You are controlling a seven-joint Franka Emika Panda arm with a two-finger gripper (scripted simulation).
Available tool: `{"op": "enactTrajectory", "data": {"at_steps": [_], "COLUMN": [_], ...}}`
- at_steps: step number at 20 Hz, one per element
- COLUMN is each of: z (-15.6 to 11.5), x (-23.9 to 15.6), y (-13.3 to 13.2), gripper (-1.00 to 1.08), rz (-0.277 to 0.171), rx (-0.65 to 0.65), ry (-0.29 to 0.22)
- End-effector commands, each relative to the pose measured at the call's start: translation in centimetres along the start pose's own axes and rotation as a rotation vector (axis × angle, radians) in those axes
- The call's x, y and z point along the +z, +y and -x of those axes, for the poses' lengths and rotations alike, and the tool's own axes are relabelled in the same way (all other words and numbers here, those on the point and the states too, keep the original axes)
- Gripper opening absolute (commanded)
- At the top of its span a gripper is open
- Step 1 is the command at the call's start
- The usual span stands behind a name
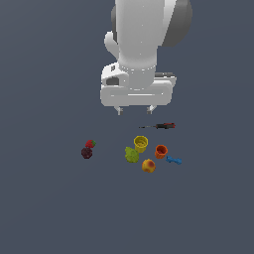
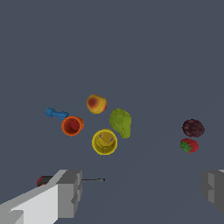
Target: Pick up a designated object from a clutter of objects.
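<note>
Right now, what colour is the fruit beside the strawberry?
Dark maroon-purple: the plum, clearest in the wrist view.

1. The arm (image 1: pixel 146 44) is cut off by the exterior view's top edge at 12 o'clock; only its lower links show.
2. One finger (image 2: pixel 214 190) of the gripper (image 2: pixel 142 188) is cropped by the wrist view's edge at 4 o'clock.
3. The other finger (image 2: pixel 65 192) covers most of the screwdriver (image 2: pixel 89 180) handle; only its shaft and a sliver of red show.
4. In the exterior view the plum (image 1: pixel 87 153) is too small for surface detail.
5. The blue piece (image 1: pixel 174 159) is tiny in the exterior view but shows a bone-like shape in the wrist view.
</note>
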State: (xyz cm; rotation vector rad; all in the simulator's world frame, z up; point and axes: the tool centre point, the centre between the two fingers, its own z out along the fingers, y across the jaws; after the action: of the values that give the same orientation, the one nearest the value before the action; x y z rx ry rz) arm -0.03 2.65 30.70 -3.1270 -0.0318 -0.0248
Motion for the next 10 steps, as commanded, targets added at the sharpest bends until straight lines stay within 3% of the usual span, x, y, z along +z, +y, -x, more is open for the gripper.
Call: {"op": "enactTrajectory", "data": {"at_steps": [1, 10], "z": [0.0, -0.39], "x": [0.0, 0.25], "y": [0.0, 1.0], "gripper": [1.0, 1.0], "rz": [0.0, -0.005], "rx": [0.0, -0.011], "ry": [0.0, -0.003]}}
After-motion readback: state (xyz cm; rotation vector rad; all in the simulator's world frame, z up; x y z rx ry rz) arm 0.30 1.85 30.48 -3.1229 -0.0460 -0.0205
